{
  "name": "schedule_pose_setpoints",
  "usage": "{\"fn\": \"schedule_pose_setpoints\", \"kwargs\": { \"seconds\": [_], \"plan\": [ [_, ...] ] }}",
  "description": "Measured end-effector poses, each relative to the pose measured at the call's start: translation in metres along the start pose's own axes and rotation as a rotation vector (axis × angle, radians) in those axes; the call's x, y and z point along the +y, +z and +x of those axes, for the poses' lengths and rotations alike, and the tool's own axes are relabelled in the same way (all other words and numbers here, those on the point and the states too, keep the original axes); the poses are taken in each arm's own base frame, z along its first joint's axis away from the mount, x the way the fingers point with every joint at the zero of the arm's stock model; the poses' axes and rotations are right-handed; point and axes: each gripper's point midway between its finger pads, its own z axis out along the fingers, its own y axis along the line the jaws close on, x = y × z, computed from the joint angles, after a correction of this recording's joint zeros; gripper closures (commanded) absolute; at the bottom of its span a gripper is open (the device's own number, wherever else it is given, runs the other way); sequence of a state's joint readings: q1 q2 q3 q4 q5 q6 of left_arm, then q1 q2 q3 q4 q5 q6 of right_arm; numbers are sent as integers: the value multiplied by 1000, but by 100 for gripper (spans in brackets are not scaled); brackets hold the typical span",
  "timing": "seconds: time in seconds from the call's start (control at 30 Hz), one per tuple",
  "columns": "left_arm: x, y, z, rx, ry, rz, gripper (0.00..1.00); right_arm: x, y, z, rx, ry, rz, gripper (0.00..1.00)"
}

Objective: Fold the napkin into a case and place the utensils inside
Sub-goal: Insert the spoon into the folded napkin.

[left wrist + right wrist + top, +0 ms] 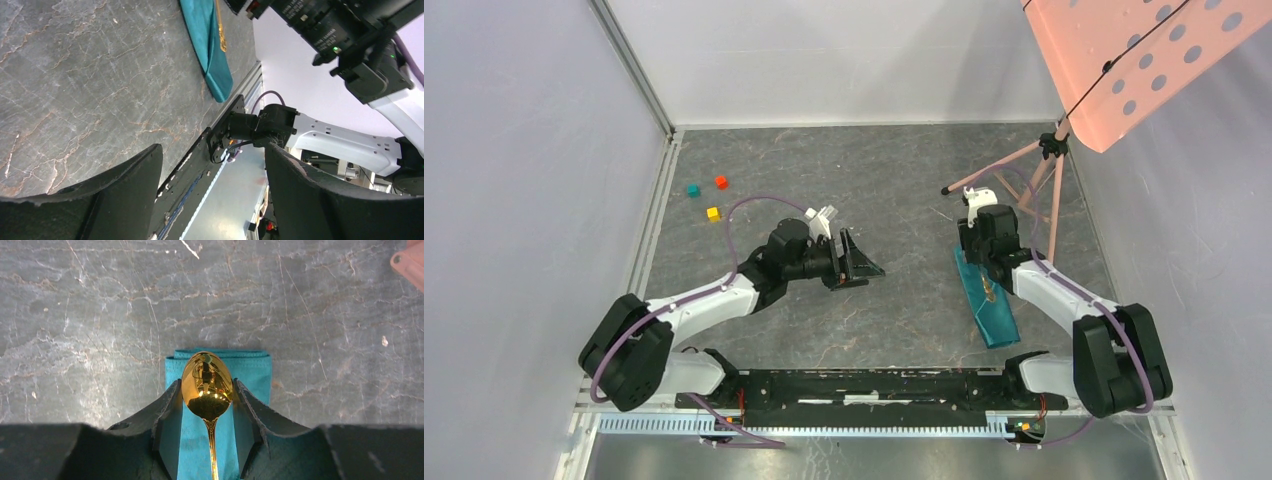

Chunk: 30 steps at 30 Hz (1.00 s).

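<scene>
The napkin [996, 312] lies folded into a narrow teal case [255, 371] on the table at the right, running from the right arm's base away from it. Over its far end is held a gold spoon [207, 377], bowl up and handle pointing back under the wrist. My right gripper [207, 384] is shut on the spoon, a finger against each side of the bowl; from above it [976, 262] covers the case's far end. In the left wrist view the case [210, 50] and spoon [220, 30] show far off. My left gripper [854, 260] hangs open and empty mid-table [214, 150].
A red cube [721, 181], a teal cube [693, 189] and a yellow cube [713, 213] sit at the far left. A pink perforated panel [1124, 60] on a tripod [1024, 170] stands at the far right, close behind the right arm. White walls enclose the table.
</scene>
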State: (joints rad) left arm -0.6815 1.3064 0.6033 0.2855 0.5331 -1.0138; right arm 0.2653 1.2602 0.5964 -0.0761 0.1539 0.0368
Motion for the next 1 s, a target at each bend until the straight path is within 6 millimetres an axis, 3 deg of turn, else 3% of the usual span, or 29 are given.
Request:
{"fn": "schedule_pose_setpoints", "kwargs": {
  "seconds": [0.37, 0.73, 1.0],
  "plan": [
    [-19, -12, -4, -28, 28, 37, 18, 8, 18, 0, -75, 30, -40, 80],
    [-17, -14, -2, -23, 21, 25, 18, 13, 24, -11, -137, 49, -69, 80],
    [-17, -14, -2, -23, 20, 24, 18, 16, 22, 4, -110, 57, -86, 80]
  ]
}}
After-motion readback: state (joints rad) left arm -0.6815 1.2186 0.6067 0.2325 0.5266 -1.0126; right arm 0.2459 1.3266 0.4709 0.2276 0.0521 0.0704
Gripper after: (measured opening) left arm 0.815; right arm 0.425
